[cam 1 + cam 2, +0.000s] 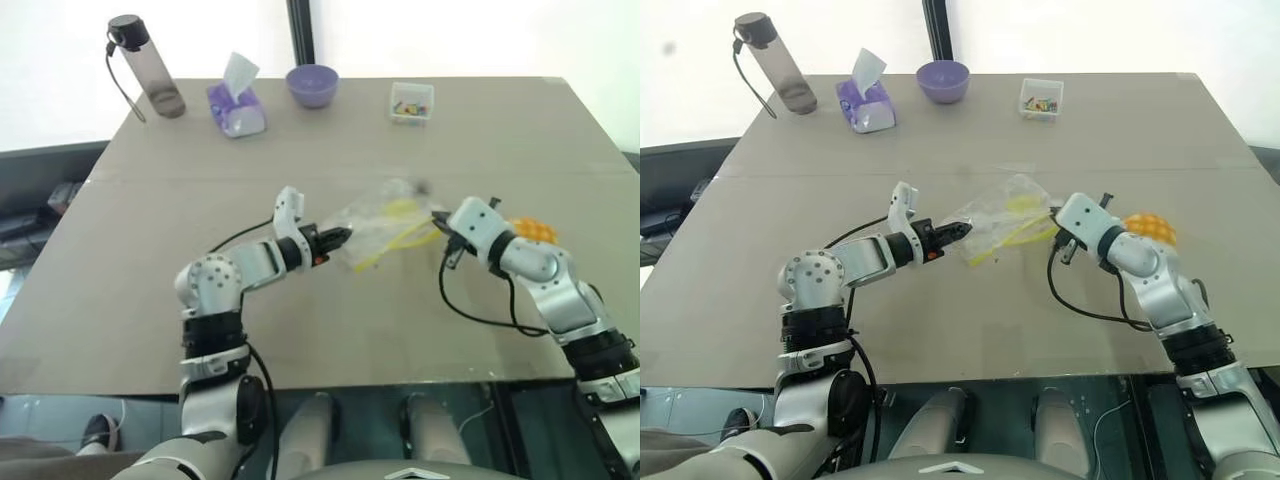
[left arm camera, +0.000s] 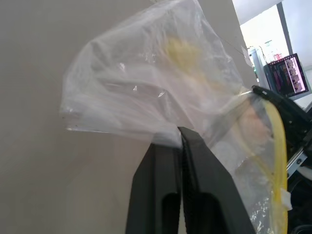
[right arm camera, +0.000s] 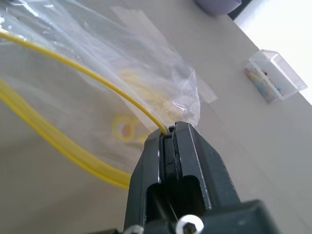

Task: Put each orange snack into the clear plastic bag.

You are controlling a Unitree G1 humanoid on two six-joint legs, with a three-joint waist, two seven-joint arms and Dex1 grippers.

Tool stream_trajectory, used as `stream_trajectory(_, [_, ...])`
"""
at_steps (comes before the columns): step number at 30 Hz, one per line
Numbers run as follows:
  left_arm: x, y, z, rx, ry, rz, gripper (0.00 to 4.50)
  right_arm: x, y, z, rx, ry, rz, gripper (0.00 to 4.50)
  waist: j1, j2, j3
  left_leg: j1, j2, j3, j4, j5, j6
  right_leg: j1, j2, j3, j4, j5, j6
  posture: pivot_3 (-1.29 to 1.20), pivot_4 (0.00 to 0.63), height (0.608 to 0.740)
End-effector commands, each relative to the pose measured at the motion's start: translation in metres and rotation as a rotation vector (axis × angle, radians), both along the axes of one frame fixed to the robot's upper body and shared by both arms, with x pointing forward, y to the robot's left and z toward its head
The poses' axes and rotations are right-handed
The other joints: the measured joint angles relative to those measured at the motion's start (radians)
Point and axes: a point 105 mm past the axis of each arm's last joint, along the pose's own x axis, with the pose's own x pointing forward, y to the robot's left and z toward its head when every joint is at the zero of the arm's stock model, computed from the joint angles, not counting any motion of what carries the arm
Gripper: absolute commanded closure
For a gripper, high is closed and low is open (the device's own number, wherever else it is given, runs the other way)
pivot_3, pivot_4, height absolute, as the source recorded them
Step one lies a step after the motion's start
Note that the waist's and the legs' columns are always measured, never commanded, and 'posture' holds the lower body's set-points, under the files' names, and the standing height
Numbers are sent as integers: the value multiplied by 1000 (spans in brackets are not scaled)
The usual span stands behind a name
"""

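The clear plastic bag (image 1: pixel 385 225) hangs crumpled just above the middle of the table, stretched between my two grippers. My left gripper (image 1: pixel 345 237) pinches its near-left edge, with the fingers (image 2: pixel 165 161) pressed together on the film. Shut on the bag's yellow strip (image 3: pixel 73 73) at the right side is my right gripper (image 1: pixel 437 218). One round orange snack (image 1: pixel 533 230) with a grid of darker lines lies on the table just behind my right forearm, outside the bag. Some yellow print shows through the bag's film.
Along the table's far edge stand a dark water bottle (image 1: pixel 150 65), a purple tissue pack (image 1: pixel 237 105), a purple bowl (image 1: pixel 312 85) and a small clear box (image 1: pixel 412 102) of colourful bits. The grey tabletop (image 1: pixel 150 200) stretches wide to both sides.
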Motion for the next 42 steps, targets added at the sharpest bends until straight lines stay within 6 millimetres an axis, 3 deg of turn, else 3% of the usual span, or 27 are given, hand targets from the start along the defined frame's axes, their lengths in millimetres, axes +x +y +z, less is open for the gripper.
stream_trajectory(1, [1, 1, 12, 31, -83, -1, 2380, 3, -3, 22, 14, -64, -26, 4500, 2, 0, 0, 0, 0, 0, 0, 0, 0, 0, 0, 0, 0, 0, 0, 0, 150, 740])
stream_trajectory(5, [5, 20, 7, 259, -271, 14, 2380, 6, -5, 25, 7, -65, -59, 4500, -3, 0, 0, 0, 0, 2, -1, 0, 0, 0, 0, 1, 0, 0, 0, 0, 150, 740])
stream_trajectory(8, [3, 25, 16, 430, -484, -9, 2380, 8, -8, 21, 6, -36, -96, 4500, -3, 0, 0, 1, 0, 3, -2, 0, 0, -1, 0, 2, 0, 0, 0, 0, 150, 740])
stream_trajectory(11, [-15, -4, 54, 487, -793, -103, 2380, 9, -3, 19, -7, -19, -89, 4500, 5, 0, 0, -2, 0, 4, -3, 0, 0, -4, 0, 3, 0, 0, 0, 0, 150, 740])
stream_trajectory(13, [-20, -12, 70, 524, -923, -94, 2380, 10, 1, 19, -14, -21, -81, 4500, 10, 0, 0, -4, 0, 3, -2, 0, 0, -6, -1, 3, 0, 0, 0, 0, 150, 740])
stream_trajectory(16, [-18, -13, 72, 711, -1078, -64, 2380, 13, 7, 19, -11, -20, -79, 4500, 4, 0, 0, -3, -1, 5, -3, 0, 0, -6, -2, 3, 0, 0, 0, 0, 150, 740])
stream_trajectory(18, [-15, -10, 62, 844, -1143, -59, 2380, 15, 13, 21, -5, -22, -73, 4500, -2, 0, 0, -2, 0, 6, -4, 0, 0, -6, -1, 4, 0, 0, 0, 0, 150, 740])
stream_trajectory(21, [-19, -14, 43, 939, -1174, -131, 2380, 17, 22, 24, 10, -28, -60, 4500, -5, 1, 0, -1, 1, 9, -6, 0, 0, -7, 0, 5, 0, 0, 0, 0, 150, 740])
stream_trajectory(28, [-33, -34, 27, 879, -1153, -172, 2380, 20, 33, 23, 4, -31, -36, 4500, 1, 1, 0, -3, 0, 8, -6, 0, 1, -8, 0, 5, 0, 0, 0, 0, 150, 740])
stream_trajectory(31, [-35, -37, 27, 881, -1164, -172, 2380, 21, 36, 23, 7, -29, -34, 4500, 0, 1, 0, -3, 0, 8, -6, 0, 1, -8, 0, 5, 0, 0, 0, 0, 150, 740])
stream_trajectory(36, [-41, -42, 46, 814, -1233, -154, 2380, 25, 33, 22, -8, -40, -53, 4500, -2, 1, 0, -3, 0, 8, -6, 0, 1, -8, 0, 5, 0, 0, 0, 0, 150, 740])
stream_trajectory(42, [-43, -37, 30, 885, -1181, -196, 2380, 27, 36, 22, 1, -41, -59, 4500, -4, 1, 0, -2, 1, 8, -6, 0, 1, -8, 0, 5, 1, 0, 0, 0, 150, 740])
